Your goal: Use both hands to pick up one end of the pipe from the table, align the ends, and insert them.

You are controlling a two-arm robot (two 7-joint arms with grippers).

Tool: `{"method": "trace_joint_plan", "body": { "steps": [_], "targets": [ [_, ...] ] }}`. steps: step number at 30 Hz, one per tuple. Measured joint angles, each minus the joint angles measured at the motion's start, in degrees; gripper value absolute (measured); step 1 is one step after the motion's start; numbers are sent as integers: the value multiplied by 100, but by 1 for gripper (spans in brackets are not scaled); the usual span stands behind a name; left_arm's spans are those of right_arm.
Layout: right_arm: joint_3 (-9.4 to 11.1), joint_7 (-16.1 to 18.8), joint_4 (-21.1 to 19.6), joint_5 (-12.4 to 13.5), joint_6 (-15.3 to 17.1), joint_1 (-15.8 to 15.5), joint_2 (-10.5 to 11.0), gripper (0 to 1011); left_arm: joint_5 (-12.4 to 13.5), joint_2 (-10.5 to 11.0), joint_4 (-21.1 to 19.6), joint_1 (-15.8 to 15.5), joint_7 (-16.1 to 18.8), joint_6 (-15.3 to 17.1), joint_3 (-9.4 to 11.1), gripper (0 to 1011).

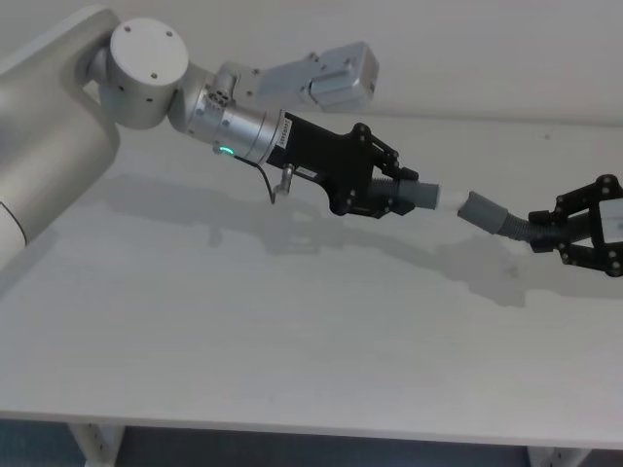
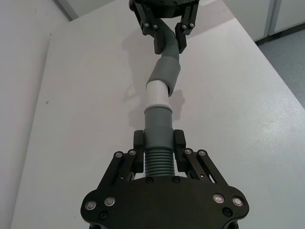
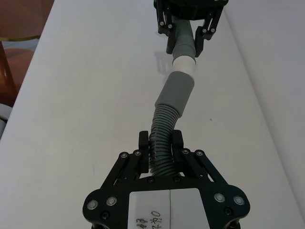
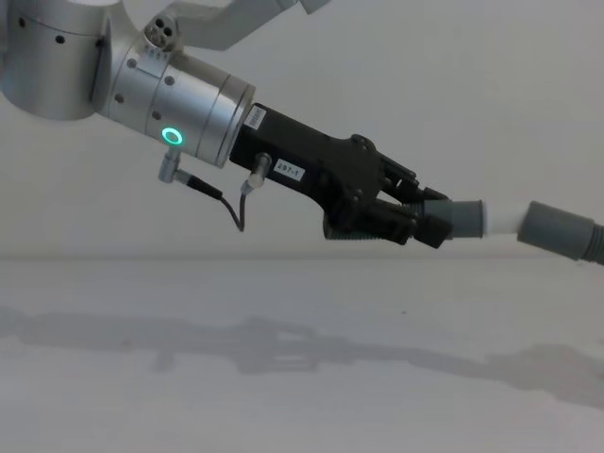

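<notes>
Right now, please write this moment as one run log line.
left black gripper: shut on grey collared tube | right black gripper: shut on grey ribbed tube | whitish tip: at mouth | white table: below

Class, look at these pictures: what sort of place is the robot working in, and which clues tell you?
Probably a plain indoor test room or lab: a bare white table, a blank pale wall behind it, and grey floor with white panels beyond the table's edge.
</notes>
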Motion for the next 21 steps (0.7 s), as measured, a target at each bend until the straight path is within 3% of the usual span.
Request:
{"method": "trace_joint_plan", "body": {
  "steps": [21],
  "targets": [
    [-45,42,-51,119,-60,50,74,274,3,-73,54,-75,52,21,170,354]
  ]
}}
